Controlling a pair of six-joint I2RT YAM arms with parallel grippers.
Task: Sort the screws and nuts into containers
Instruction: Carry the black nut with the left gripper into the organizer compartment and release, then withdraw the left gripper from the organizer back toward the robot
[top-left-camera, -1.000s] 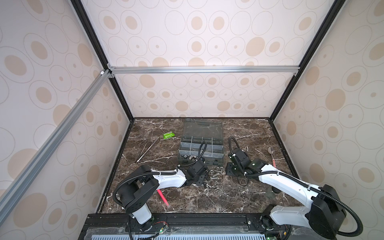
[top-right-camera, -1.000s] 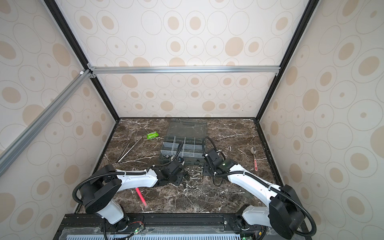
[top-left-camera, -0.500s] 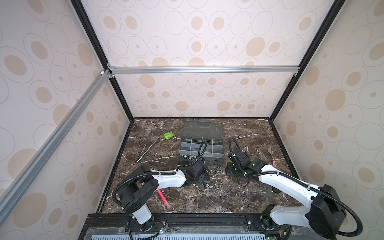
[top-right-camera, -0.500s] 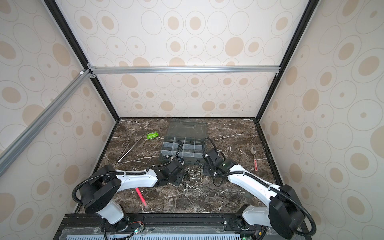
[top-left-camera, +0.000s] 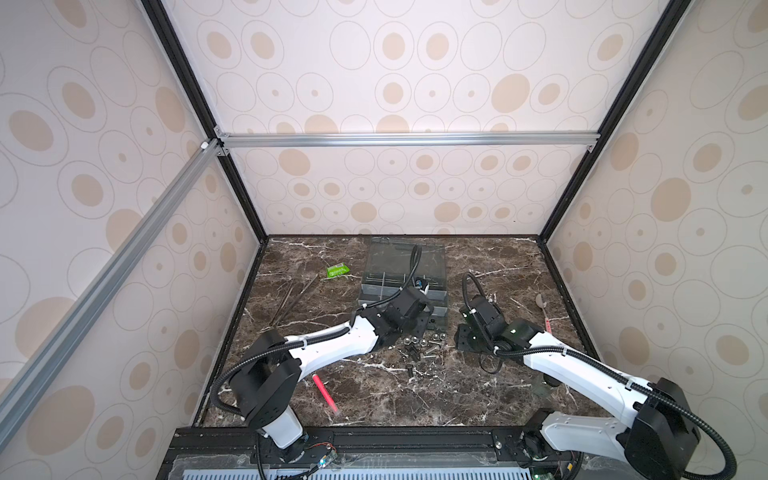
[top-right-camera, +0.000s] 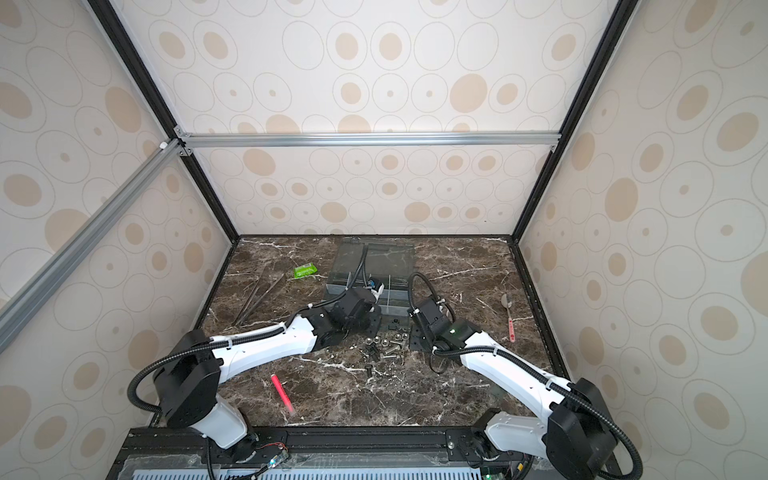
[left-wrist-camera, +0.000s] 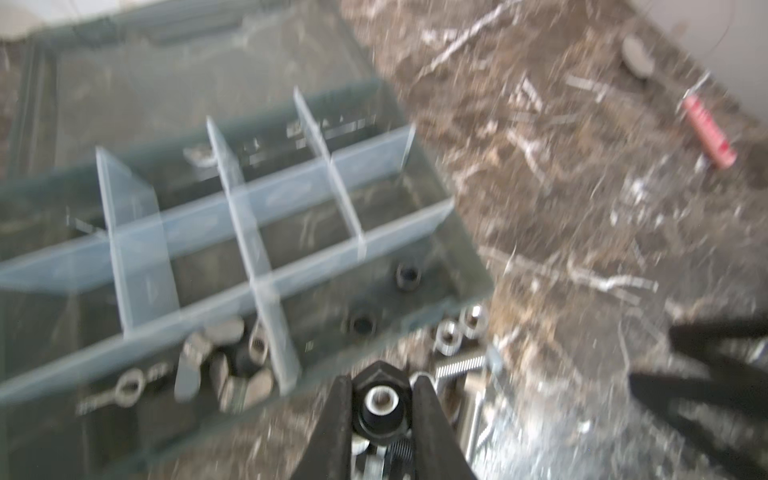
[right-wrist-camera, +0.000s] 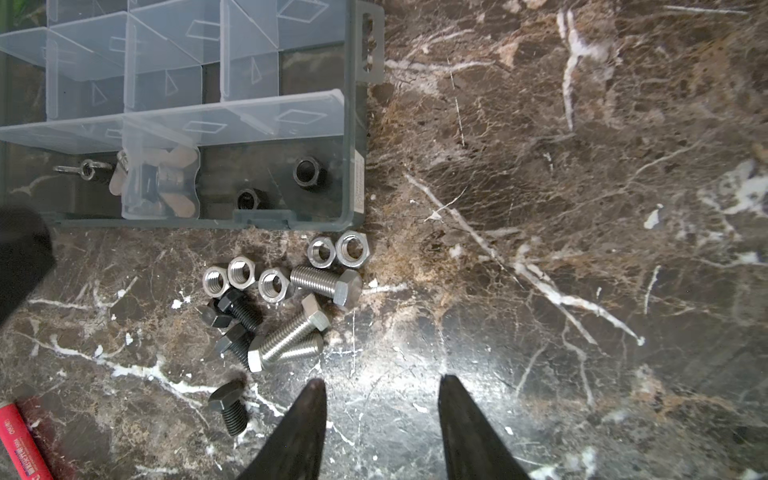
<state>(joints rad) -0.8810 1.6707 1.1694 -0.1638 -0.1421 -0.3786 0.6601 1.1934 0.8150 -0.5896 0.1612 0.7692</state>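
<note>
My left gripper (left-wrist-camera: 382, 380) is shut on a black hexagonal nut (left-wrist-camera: 380, 405) with a pale centre hole, held just in front of the organiser box (left-wrist-camera: 465, 257). In both top views the left gripper (top-left-camera: 417, 328) (top-right-camera: 372, 324) sits at the near edge of the containers (top-left-camera: 403, 286). Two black nuts (right-wrist-camera: 309, 172) lie in the near corner compartment, and wing nuts (right-wrist-camera: 166, 178) in the one beside it. Loose silver nuts (right-wrist-camera: 241, 272), silver screws (right-wrist-camera: 328, 284) and black screws (right-wrist-camera: 228, 405) lie on the marble in front. My right gripper (right-wrist-camera: 381, 380) (top-left-camera: 467, 338) stands open and empty to the right of that pile.
A pink pen (top-left-camera: 325, 390) lies near the front and a green packet (top-left-camera: 336, 271) left of the box. Long tweezers (top-left-camera: 291, 299) rest at the far left. A spoon with a red handle (top-left-camera: 542, 307) lies at the right wall.
My left gripper has closed on the black nut and moved from the loose pile towards the box. The right arm has not moved.
</note>
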